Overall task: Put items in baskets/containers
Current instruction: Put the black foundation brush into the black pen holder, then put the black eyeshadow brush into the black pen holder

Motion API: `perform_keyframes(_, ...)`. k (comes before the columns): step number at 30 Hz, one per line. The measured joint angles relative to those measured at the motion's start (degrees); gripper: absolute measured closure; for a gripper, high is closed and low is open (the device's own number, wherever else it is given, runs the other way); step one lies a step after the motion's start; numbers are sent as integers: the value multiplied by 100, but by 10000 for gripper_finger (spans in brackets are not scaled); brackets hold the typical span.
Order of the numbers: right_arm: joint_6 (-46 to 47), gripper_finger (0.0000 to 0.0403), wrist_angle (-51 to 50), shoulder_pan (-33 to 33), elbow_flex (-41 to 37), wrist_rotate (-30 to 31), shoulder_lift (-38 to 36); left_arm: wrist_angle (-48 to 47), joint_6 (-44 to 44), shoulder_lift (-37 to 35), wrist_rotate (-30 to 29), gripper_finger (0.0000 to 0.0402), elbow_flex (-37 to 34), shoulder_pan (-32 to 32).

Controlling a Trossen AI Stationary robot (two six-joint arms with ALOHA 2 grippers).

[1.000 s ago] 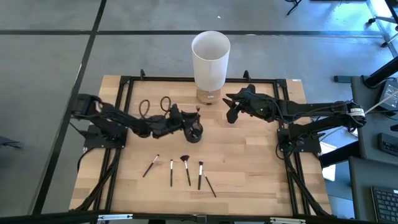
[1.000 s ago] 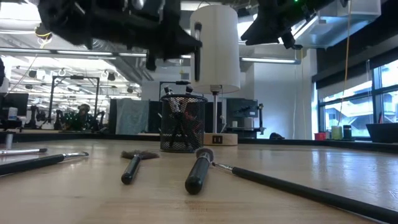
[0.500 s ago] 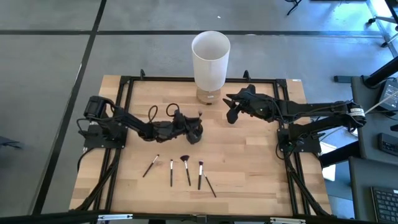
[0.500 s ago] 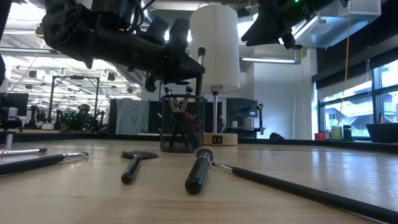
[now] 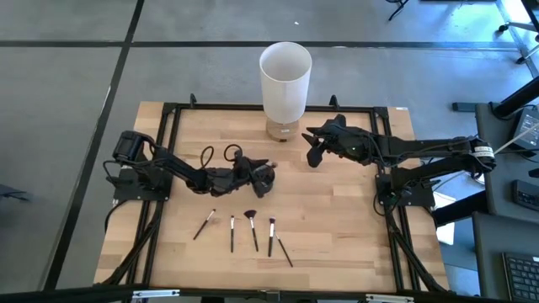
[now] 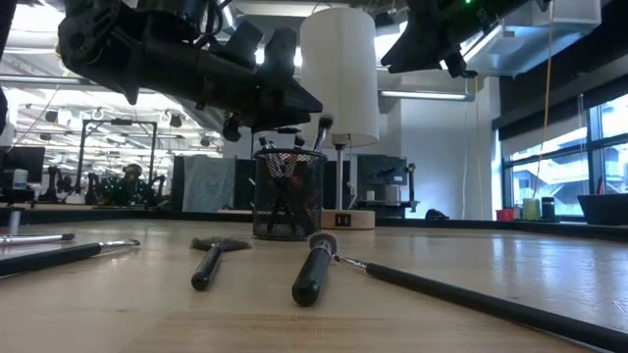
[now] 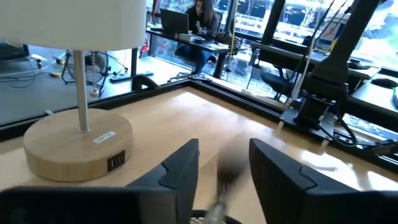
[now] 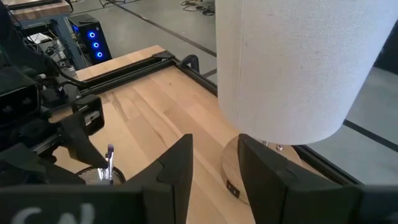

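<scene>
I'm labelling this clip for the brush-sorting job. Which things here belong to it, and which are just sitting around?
Part of the job:
- dark round mesh cup holding brushes
- five thin dark-handled makeup brushes loose on the wooden table
- left gripper above the cup, fingers apart
- right gripper, waiting near the lamp

Lying about:
- tall white cylindrical lamp on a wooden base

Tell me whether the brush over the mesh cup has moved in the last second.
Yes. In the low view the brush has dropped and tilted beside the white lamp shade; its lower end now meets the rim of the mesh cup, under the left gripper.
</scene>
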Motion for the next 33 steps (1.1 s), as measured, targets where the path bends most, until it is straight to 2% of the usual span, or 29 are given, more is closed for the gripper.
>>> perform_keyframes(5, -2, 276, -44, 0, 0, 0, 0, -45, 532, -150, 41, 237, 0, -22)
perform_keyframes(8, -2, 276, -66, 0, 0, -2, 0, -340, 1101, -554, 53, 231, 0, -137)
perform_keyframes(11, -4, 276, -80, 0, 0, -2, 0, -1254, 1500, -1224, 59, 231, 0, -308)
perform_keyframes(14, -4, 276, -103, 1, 0, -2, 1, -2591, 1442, -2002, 276, 233, 2, -517)
perform_keyframes(18, 17, 276, -105, 1, 0, -2, 1, -4726, 235, -2827, 1043, 238, 2, -789)
perform_keyframes(24, 426, 276, -103, 0, 0, -11, 0, -7291, -3014, -3202, 1833, 245, 1, -1174)
perform_keyframes(29, 652, 276, -103, 2, 0, -59, 1, -8655, -4565, -3129, 3186, 245, 1, -1277)
perform_keyframes(33, 669, 276, -103, 2, 0, -59, 0, -9092, -5249, -2977, 3802, 245, 0, -1499)
